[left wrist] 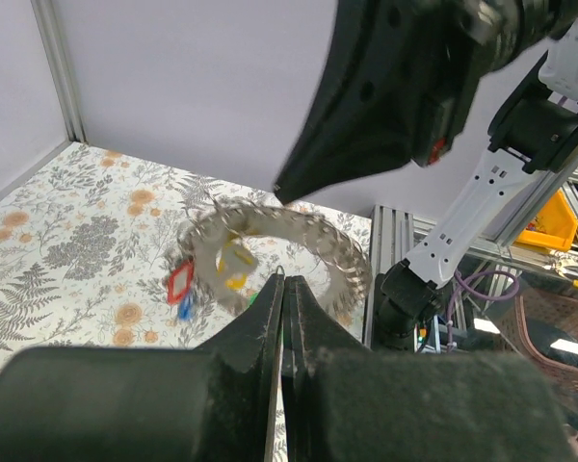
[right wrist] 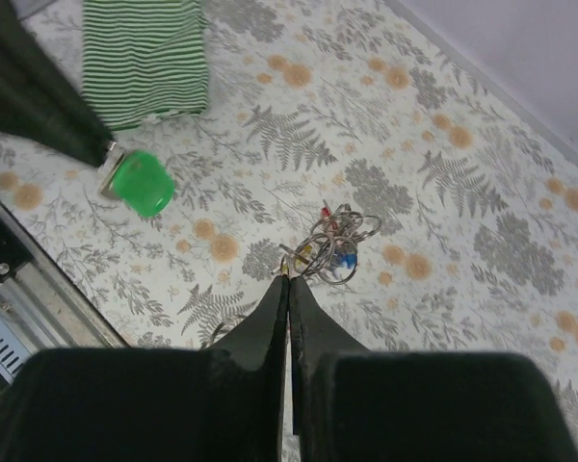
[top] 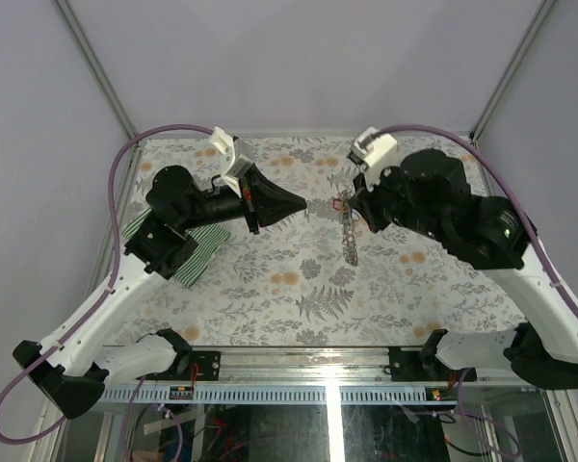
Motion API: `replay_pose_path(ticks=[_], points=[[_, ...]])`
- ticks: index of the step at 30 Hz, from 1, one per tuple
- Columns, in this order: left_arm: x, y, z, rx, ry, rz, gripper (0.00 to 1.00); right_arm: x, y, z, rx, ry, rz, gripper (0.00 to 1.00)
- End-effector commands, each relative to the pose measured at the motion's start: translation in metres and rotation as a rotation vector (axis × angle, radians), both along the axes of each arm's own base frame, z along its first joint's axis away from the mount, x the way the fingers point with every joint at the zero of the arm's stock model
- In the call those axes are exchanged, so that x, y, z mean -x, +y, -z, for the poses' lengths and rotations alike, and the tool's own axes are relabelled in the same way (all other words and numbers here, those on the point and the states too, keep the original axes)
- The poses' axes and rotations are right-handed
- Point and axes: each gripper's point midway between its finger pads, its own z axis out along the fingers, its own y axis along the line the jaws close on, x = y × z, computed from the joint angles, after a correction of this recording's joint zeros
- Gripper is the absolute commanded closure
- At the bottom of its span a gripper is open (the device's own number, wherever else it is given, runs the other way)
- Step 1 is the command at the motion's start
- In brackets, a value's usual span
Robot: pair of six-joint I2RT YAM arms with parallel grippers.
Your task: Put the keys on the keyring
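Observation:
My right gripper [top: 351, 204] [right wrist: 289, 279] is shut on the keyring [right wrist: 335, 246], a tangle of thin metal rings at its tip. Red, blue and yellow keys [right wrist: 344, 258] hang in the rings. The grey chain [top: 350, 241] trails from it toward the near side. In the left wrist view the chain [left wrist: 299, 239] is a blurred coil with a red key [left wrist: 180, 282]. My left gripper [top: 301, 204] [left wrist: 284, 281] is shut on the green key [right wrist: 141, 183], just left of the right gripper. A thin wire loop shows at its tip.
A green-and-white striped cloth [top: 198, 246] [right wrist: 144, 58] lies on the floral table cover [top: 299, 298] under the left arm. Metal frame rails [top: 299, 361] run along the near edge. Grey walls close the back and sides.

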Motion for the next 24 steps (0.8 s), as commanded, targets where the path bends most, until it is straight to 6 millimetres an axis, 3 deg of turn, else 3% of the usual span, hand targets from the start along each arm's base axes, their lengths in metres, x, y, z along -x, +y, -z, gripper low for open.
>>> replay_pose_path(ticks=[1,7,12,20,24], points=[[0.005,0.006,-0.013,0.031,-0.064,-0.019,1.0,0.026,0.016,-0.046,-0.248,-0.25,-0.231,1.0],[0.009,0.012,-0.011,0.028,-0.091,-0.041,1.0,0.07,0.012,-0.059,-0.414,-0.594,-0.46,1.0],[0.013,0.016,-0.003,0.008,-0.106,-0.044,1.0,0.092,0.017,-0.047,-0.423,-0.753,-0.607,1.0],[0.017,0.02,0.013,-0.051,-0.135,-0.039,1.0,0.117,0.034,-0.025,-0.412,-0.999,-0.815,0.97],[0.017,0.022,0.023,-0.089,-0.151,-0.035,1.0,0.123,0.042,-0.024,-0.421,-1.116,-0.87,0.97]])
